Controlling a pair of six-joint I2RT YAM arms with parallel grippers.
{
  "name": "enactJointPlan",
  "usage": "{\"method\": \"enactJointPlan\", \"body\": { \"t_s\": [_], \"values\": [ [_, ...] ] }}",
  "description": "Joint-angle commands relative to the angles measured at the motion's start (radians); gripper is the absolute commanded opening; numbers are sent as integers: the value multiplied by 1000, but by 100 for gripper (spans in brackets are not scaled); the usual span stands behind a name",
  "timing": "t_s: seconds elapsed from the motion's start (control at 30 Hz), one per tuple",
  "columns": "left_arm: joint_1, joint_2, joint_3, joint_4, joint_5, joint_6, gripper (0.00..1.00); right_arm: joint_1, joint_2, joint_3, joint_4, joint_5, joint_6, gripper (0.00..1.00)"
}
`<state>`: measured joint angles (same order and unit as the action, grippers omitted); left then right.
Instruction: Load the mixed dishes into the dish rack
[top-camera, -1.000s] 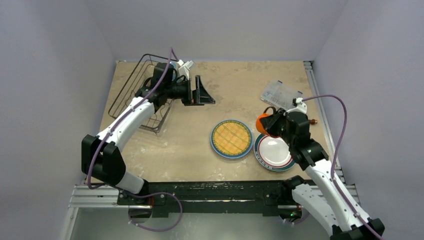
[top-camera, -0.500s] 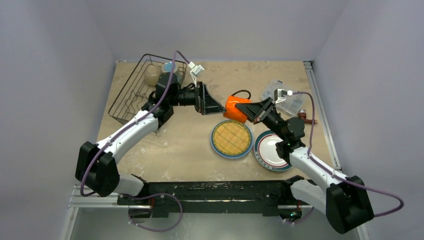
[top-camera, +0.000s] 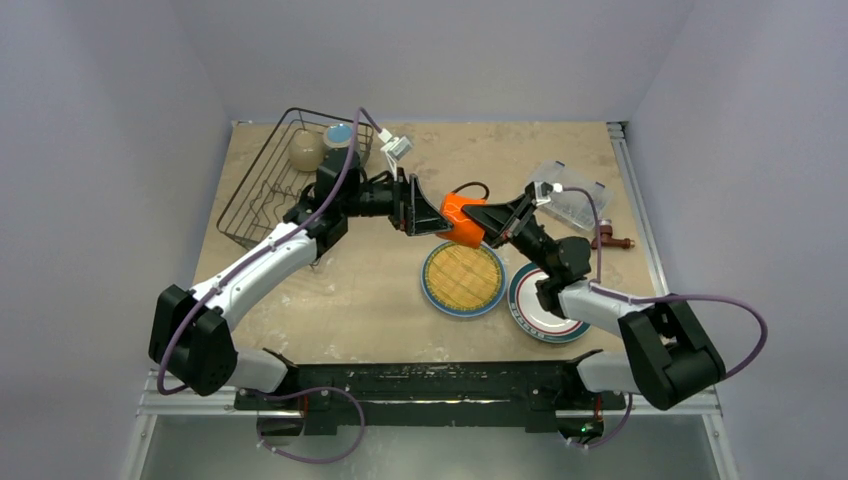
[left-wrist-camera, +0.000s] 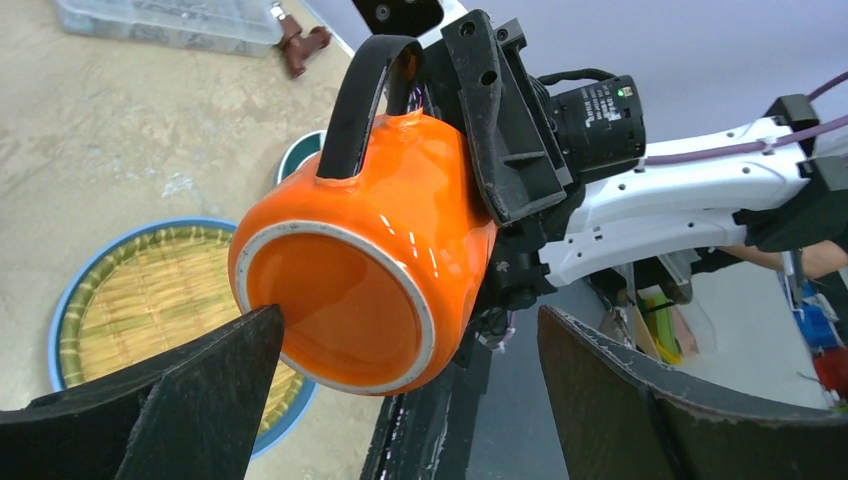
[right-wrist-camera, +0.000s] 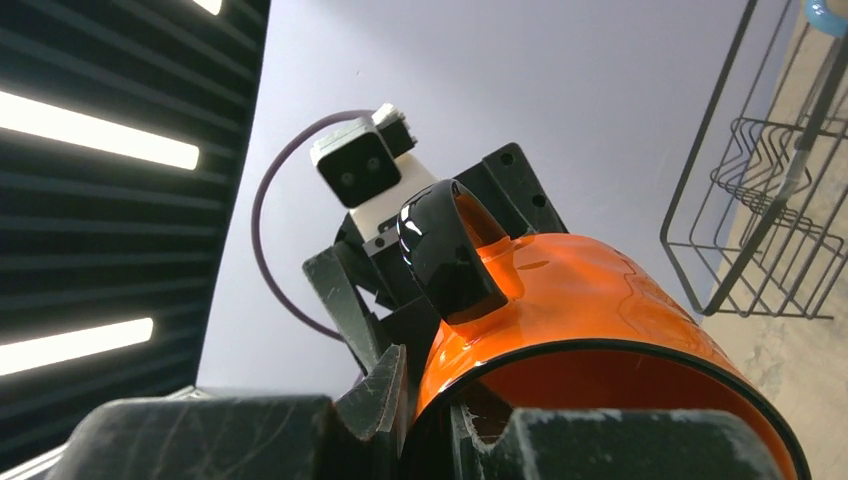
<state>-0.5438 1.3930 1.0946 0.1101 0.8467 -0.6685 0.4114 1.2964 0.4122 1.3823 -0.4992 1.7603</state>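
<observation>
The orange cup (top-camera: 457, 219) hangs on its side in the air above the table's middle, black handle up. My right gripper (top-camera: 484, 222) is shut on its rim, one finger inside and one outside in the right wrist view (right-wrist-camera: 455, 400). My left gripper (top-camera: 417, 206) is open, and the cup's base end (left-wrist-camera: 340, 300) sits between its spread fingers, close to the left fingertip (left-wrist-camera: 240, 350). The black wire dish rack (top-camera: 262, 190) at the far left holds the cream cup (top-camera: 305, 151) and the blue mug (top-camera: 340, 134). The yellow woven plate (top-camera: 462, 278) and the white teal-rimmed plate (top-camera: 540, 305) lie flat near the front.
The clear plastic compartment box (top-camera: 568, 192) lies at the far right, with a small reddish-brown object (top-camera: 612, 240) beside it. The rack's wires (right-wrist-camera: 765, 210) show at the right of the right wrist view. Grey walls close in the table on three sides.
My right arm has carried the orange cup from the right side leftward to the table's middle. My left arm has swung right from the rack to meet it, jaws open.
</observation>
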Motion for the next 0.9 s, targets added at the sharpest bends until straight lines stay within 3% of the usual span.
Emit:
{"method": "enactJointPlan", "body": {
  "t_s": [0.0, 0.1, 0.17, 0.43, 0.67, 0.87],
  "values": [
    [-40, -24, 57, -146, -100, 148, 97, 76, 3, 64, 412, -55, 135, 0],
    [-39, -41, 85, -284, -256, 229, 96, 75, -21, 69, 358, -59, 111, 0],
    [-38, -43, 85, -296, -280, 236, 96, 79, -28, 77, 345, -64, 104, 0],
    [-35, -27, 80, -239, -190, 181, 96, 97, -2, 106, 390, -72, 124, 0],
    [-25, 52, 55, 9, 76, -7, 93, 124, 44, 120, 463, -67, 153, 0],
    [-27, 71, 45, 62, 111, -52, 89, 125, 33, 104, 462, -51, 133, 0]
  ]
}}
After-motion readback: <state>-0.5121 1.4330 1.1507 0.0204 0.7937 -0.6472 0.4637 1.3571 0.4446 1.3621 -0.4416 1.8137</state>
